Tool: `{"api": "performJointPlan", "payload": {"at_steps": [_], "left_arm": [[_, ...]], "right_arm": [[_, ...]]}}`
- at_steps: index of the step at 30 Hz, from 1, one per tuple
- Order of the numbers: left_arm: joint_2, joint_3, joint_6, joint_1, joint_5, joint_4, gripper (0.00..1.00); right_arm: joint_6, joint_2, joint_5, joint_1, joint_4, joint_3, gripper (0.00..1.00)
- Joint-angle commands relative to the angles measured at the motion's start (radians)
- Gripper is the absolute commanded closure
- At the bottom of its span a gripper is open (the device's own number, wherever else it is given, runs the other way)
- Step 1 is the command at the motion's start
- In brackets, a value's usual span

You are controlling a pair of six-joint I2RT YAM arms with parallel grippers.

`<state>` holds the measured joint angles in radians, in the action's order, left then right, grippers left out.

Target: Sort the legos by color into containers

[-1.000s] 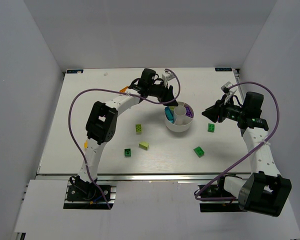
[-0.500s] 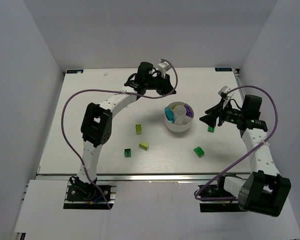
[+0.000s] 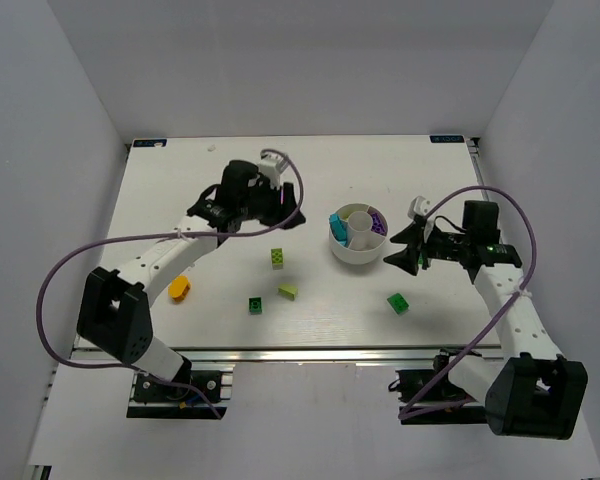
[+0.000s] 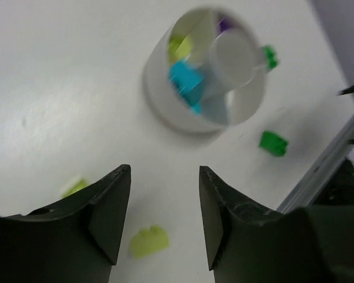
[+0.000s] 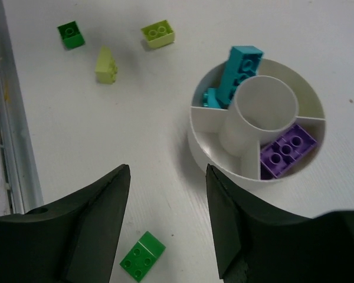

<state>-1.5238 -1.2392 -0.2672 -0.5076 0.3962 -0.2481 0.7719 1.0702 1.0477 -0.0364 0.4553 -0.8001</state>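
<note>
The round white dish (image 3: 357, 250) holds cyan bricks (image 5: 241, 68) in one wedge and a purple brick (image 5: 288, 150) in another. My left gripper (image 3: 292, 217) is open and empty, left of the dish, above two lime bricks (image 3: 277, 257) (image 3: 288, 291); one shows between its fingers in the left wrist view (image 4: 148, 242). My right gripper (image 3: 394, 257) is open and empty at the dish's right side. A green brick (image 3: 398, 302) lies in front of it and shows in the right wrist view (image 5: 141, 254). A dark green brick (image 3: 255, 305) and an orange brick (image 3: 179, 289) lie to the left.
Another green brick (image 4: 270, 57) lies just right of the dish, under my right gripper in the top view. The table's front rail (image 5: 12, 118) runs near the loose bricks. Purple cables loop beside both arms.
My left arm has swung from behind the dish to its left, over the lime bricks. My right gripper has moved left and down toward the dish. The orange brick is now uncovered.
</note>
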Motion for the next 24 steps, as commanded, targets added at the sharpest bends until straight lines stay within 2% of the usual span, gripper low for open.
{"api": "performJointPlan", "payload": {"at_steps": [1, 5, 6, 9, 10, 18, 24], "left_arm": [[0.101, 0.143, -0.053, 0.0, -0.163, -0.115, 0.4], [0.238, 0.202, -0.026, 0.0, -0.272, -0.112, 0.25], [0.263, 0.207, -0.018, 0.0, -0.298, -0.115, 0.16], [0.361, 0.245, 0.008, 0.0, -0.381, -0.096, 0.04], [0.387, 0.256, 0.02, 0.0, -0.442, -0.088, 0.03], [0.531, 0.302, 0.06, -0.011, -0.585, -0.089, 0.02], [0.629, 0.382, 0.074, 0.0, -0.664, -0.141, 0.02]], "right_arm": [[0.069, -0.004, -0.064, 0.088, 0.052, -0.01, 0.4], [0.029, 0.01, -0.19, 0.202, 0.043, -0.037, 0.42], [0.006, 0.028, -0.213, 0.258, 0.045, -0.047, 0.42], [-0.006, 0.077, -0.282, 0.326, 0.077, -0.088, 0.43], [-0.006, 0.089, -0.316, 0.372, 0.088, -0.1, 0.43], [0.003, 0.218, -0.489, 0.562, 0.218, -0.261, 0.44], [-0.043, 0.301, -0.586, 0.688, 0.163, -0.287, 0.45]]}}
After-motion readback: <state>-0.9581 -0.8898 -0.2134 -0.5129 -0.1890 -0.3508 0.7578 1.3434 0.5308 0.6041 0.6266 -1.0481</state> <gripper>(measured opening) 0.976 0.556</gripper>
